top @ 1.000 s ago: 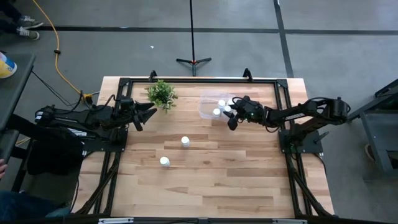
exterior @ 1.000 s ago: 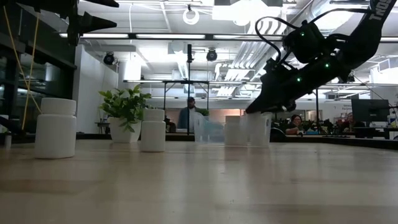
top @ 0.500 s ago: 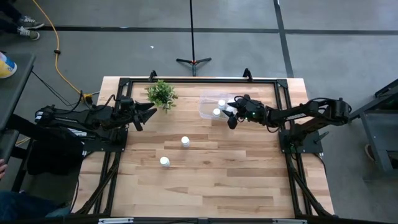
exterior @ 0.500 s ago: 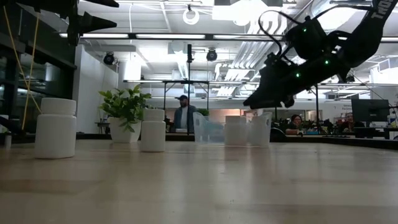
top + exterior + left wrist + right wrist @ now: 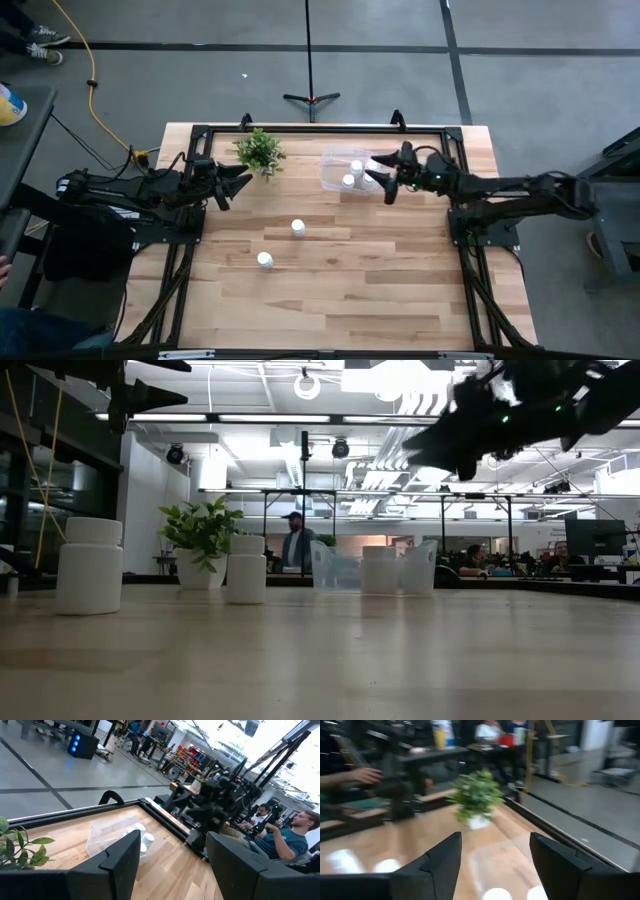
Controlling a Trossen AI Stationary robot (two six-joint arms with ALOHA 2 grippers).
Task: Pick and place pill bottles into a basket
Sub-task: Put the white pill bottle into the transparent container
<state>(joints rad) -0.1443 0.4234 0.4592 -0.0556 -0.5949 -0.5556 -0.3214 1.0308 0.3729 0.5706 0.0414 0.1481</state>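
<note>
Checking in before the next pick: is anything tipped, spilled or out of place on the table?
Nothing stands out. Two pill bottles stand upright on the table, more sit in the clear basket, and the potted plant is upright. The right pincer hangs open and empty by the basket; the left pincer waits open near the plant.

clear plastic basket [image 5: 338,170], wooden table [image 5: 330,290]

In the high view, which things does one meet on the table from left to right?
Left gripper → potted plant → pill bottle → clear basket → right gripper.
</note>
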